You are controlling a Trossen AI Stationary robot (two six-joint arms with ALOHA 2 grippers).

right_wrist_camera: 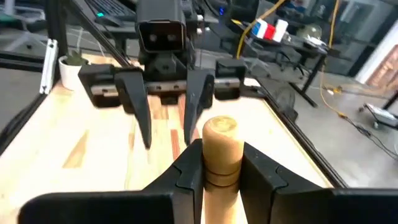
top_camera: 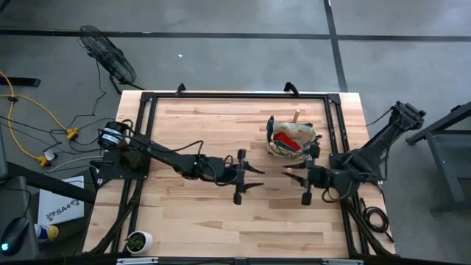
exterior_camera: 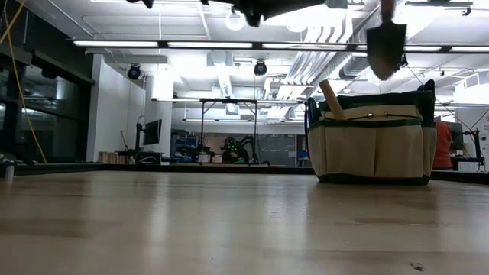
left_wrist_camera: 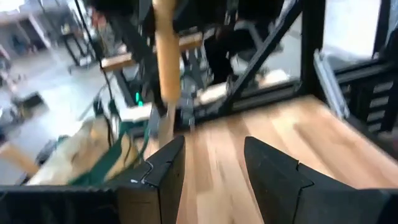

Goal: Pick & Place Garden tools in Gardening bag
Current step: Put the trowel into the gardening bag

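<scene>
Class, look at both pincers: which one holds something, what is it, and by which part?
The right pincer grips a trowel by its wooden handle, near the rounded end. The left pincer stands open, holding nothing.

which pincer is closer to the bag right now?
Right. The right pincer hangs just in front of the bag, shut on a wooden-handled trowel. The left pincer is open and empty, farther toward the table's middle, facing the right one.

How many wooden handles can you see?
2. One wooden handle is held in the right gripper, above the table. Another wooden handle pokes out of the gardening bag. More may be hidden inside the bag.
</scene>
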